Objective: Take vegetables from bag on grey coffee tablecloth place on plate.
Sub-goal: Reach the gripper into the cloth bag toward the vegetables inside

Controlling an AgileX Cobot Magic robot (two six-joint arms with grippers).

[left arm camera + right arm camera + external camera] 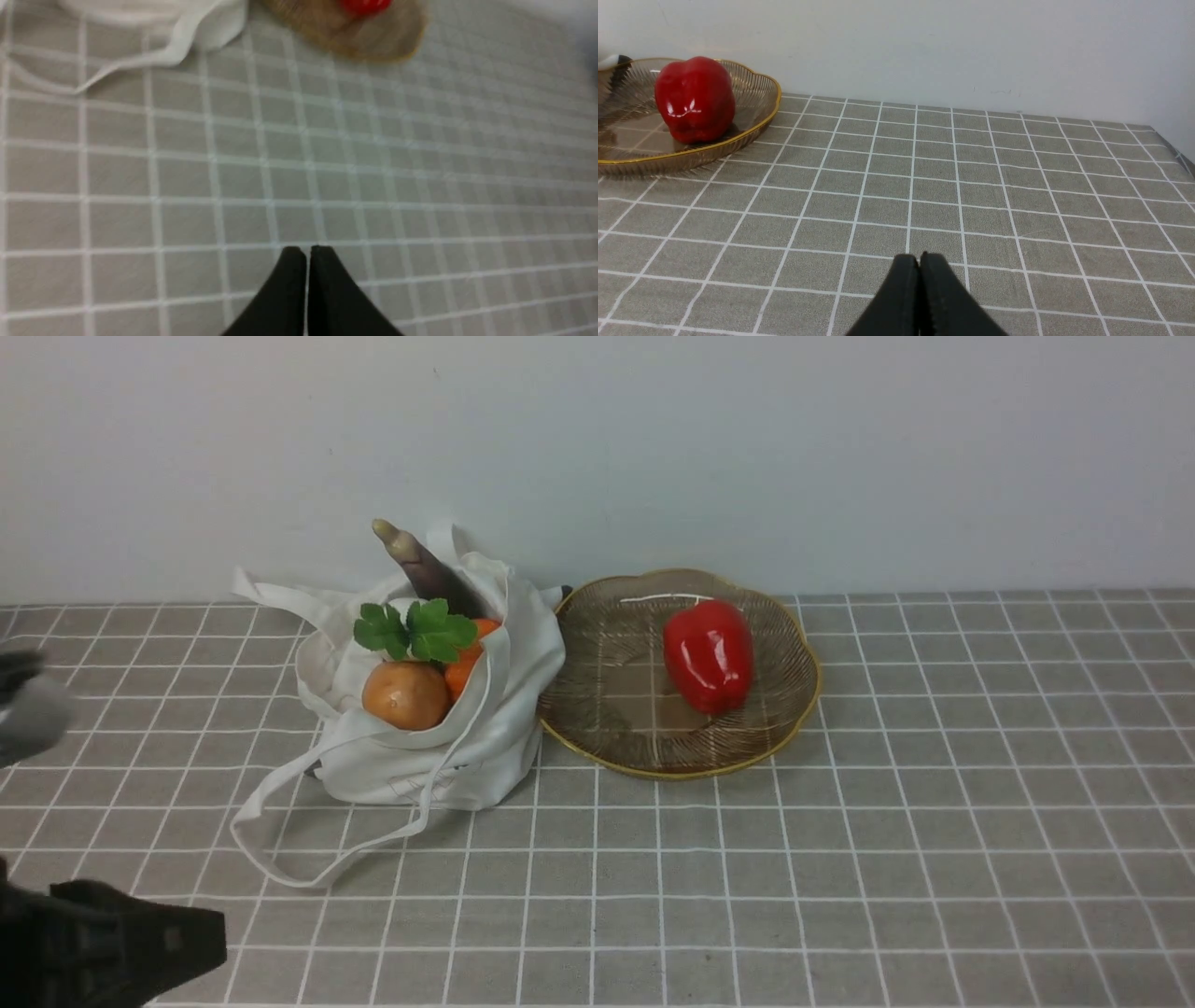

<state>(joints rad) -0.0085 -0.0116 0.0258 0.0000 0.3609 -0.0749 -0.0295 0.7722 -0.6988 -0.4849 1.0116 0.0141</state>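
The off-white cloth bag (pixel 439 747) slumps open on the grey grid tablecloth (pixel 840 859). In it show a tan potato (pixel 406 694), an orange vegetable (pixel 464 668), green leaves (pixel 415 630) and a purple eggplant (pixel 429 574) poking up; the radish's white body is hidden. The ribbed glass plate (pixel 597 709) lies to the right of the bag and touches it, holding a red pepper (pixel 708 653). My left gripper (pixel 307 249) is shut and empty, high over bare cloth in front of the bag. My right gripper (pixel 919 256) is shut and empty over cloth to the right of the plate (pixel 752 123).
The bag's long strap (pixel 308 873) loops forward on the cloth. My left arm's dark body (pixel 112 943) fills the front view's lower left corner. A white wall (pixel 840 457) stands right behind the bag and plate. The table's right edge (pixel 1184 158) shows in the right wrist view.
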